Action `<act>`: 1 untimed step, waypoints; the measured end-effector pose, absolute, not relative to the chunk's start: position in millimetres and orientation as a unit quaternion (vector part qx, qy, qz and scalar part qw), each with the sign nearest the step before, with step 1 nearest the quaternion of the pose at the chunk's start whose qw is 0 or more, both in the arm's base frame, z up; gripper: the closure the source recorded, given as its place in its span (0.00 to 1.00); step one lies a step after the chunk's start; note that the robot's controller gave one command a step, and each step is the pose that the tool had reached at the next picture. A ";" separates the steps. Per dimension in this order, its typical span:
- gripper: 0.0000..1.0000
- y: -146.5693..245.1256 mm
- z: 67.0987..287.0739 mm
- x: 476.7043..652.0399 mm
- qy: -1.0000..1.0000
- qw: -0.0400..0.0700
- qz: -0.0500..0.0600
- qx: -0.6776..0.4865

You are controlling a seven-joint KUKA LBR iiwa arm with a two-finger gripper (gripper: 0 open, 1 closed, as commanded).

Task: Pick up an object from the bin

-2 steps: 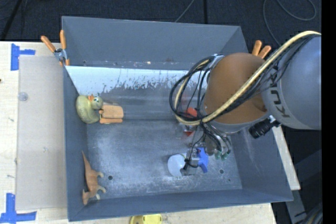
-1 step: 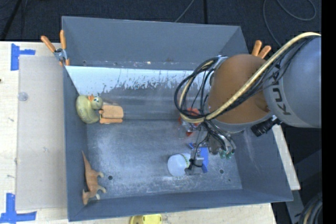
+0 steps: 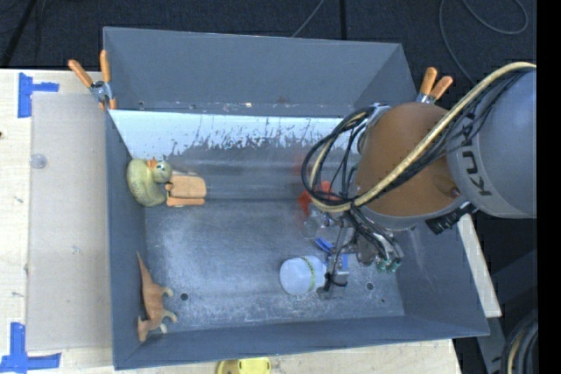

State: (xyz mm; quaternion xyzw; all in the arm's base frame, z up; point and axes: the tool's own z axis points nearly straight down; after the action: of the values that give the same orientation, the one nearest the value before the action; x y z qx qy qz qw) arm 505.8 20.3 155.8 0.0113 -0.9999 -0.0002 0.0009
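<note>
My gripper (image 3: pixel 334 274) reaches down to the bin floor at the lower right, under the orange wrist cover. A pale, whitish-blue ball (image 3: pixel 298 276) lies just left of it, touching or almost touching its tip. A small red-orange thing (image 3: pixel 306 198) shows behind the cables a little further back, mostly hidden. A bit of blue (image 3: pixel 325 245) shows close to the gripper body; I cannot tell what it is.
A yellow-green duck toy (image 3: pixel 147 181) with an orange piece (image 3: pixel 186 189) beside it lies by the left wall. A tan dinosaur figure (image 3: pixel 153 300) lies in the front left corner. The arm and its cables cover the bin's right side.
</note>
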 end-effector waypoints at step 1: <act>0.00 14.5 123.3 506.3 -1.000 0.002 0.000 -0.026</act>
State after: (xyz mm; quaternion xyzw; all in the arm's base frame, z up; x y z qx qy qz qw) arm 506.3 14.5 123.3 -0.0256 -0.9997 0.0000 0.0018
